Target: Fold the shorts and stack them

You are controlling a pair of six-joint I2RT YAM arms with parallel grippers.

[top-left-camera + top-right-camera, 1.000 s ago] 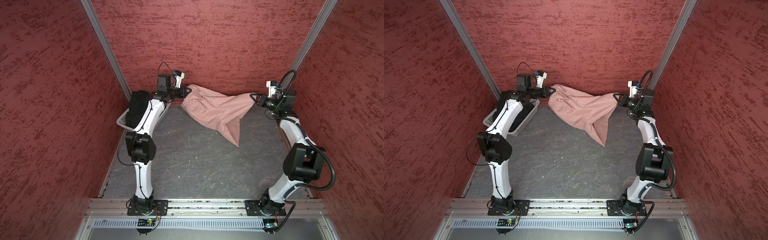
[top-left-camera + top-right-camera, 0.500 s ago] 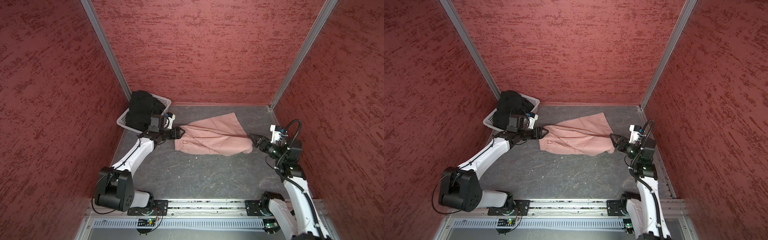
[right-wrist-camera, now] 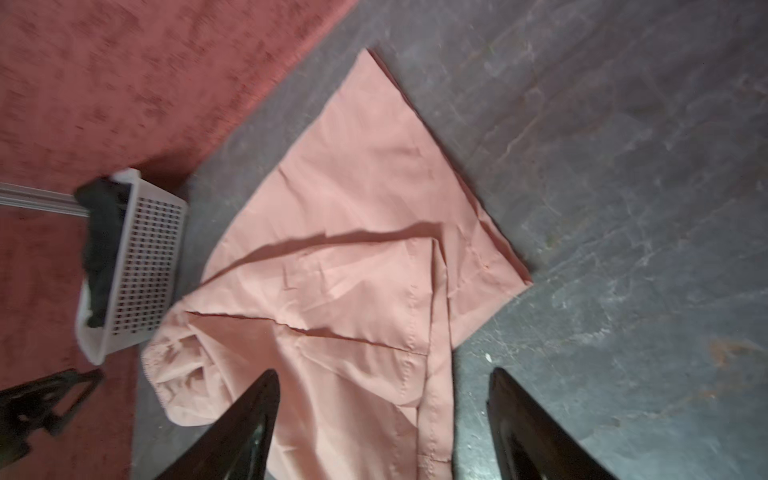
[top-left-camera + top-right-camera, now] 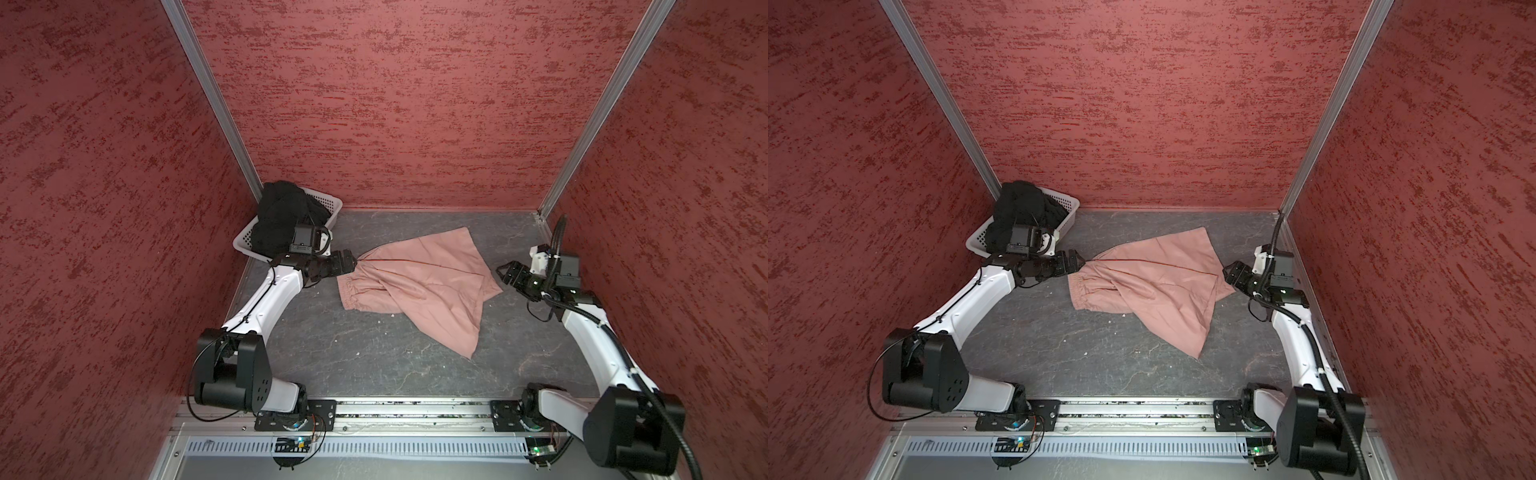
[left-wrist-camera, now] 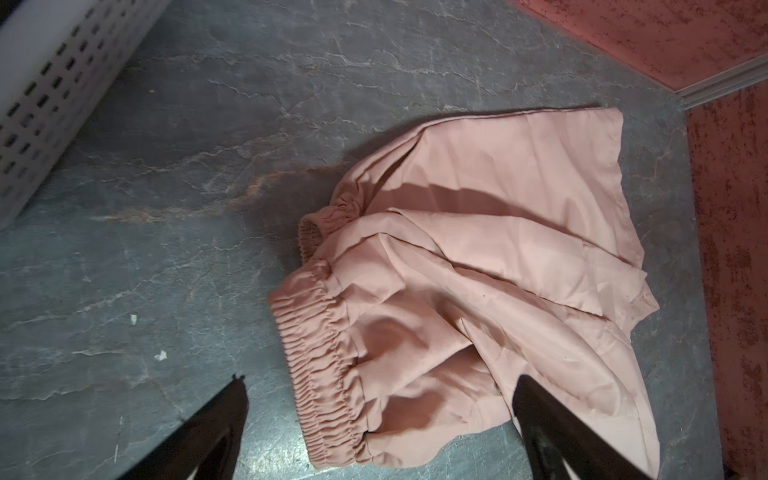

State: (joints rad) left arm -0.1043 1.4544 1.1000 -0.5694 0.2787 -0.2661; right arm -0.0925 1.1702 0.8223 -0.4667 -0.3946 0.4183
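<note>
Flattening stage, by the look of it. The pink shorts (image 4: 415, 286) lie rumpled just beside the basket (image 4: 328, 203), and the black shorts (image 4: 282, 220) sit heaped inside it. The left gripper (image 4: 351, 264) gapes wide at the waistband end nearest the basket. The right gripper (image 4: 503, 275) is open at the hem farthest from it. Both are empty. Next they should pinch the corners and spread the cloth.

Both top views are bright, evenly lit from above and sharp, with wide-angle stretch at the edges. The right wrist view is dimmer and motion-blurred, notably at the basket (image 3: 141, 266); soft shadows fill folds of the pink shorts (image 5: 478, 270).
</note>
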